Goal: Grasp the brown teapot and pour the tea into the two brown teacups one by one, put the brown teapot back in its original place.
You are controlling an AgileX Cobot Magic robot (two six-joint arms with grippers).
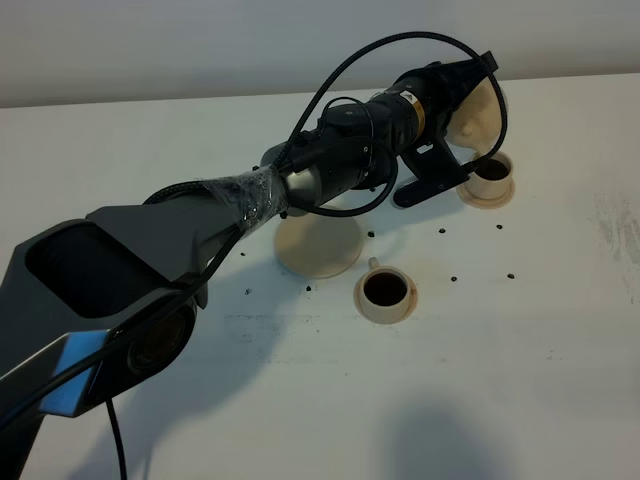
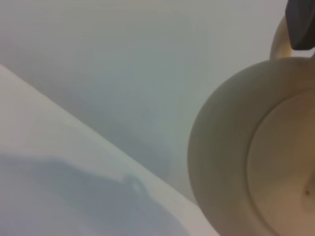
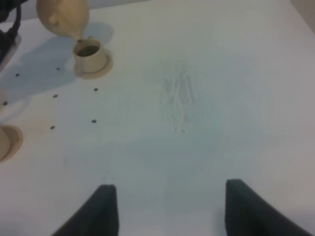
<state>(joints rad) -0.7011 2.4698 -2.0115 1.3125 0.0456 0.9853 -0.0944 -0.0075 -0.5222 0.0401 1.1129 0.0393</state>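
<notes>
The brown teapot hangs tilted over the far teacup, spout down at its rim. My left gripper is shut on the pot's handle; the left wrist view shows the teapot's lidded top and one dark finger on the handle loop. The right wrist view shows the teapot tipped over that teacup, which holds dark tea. The near teacup stands on its saucer, also dark inside. The round tray is bare. My right gripper is open over bare table, holding nothing.
Small dark specks dot the white table around the cups. The left arm stretches diagonally across the table above the tray. The near teacup's saucer shows at the edge of the right wrist view.
</notes>
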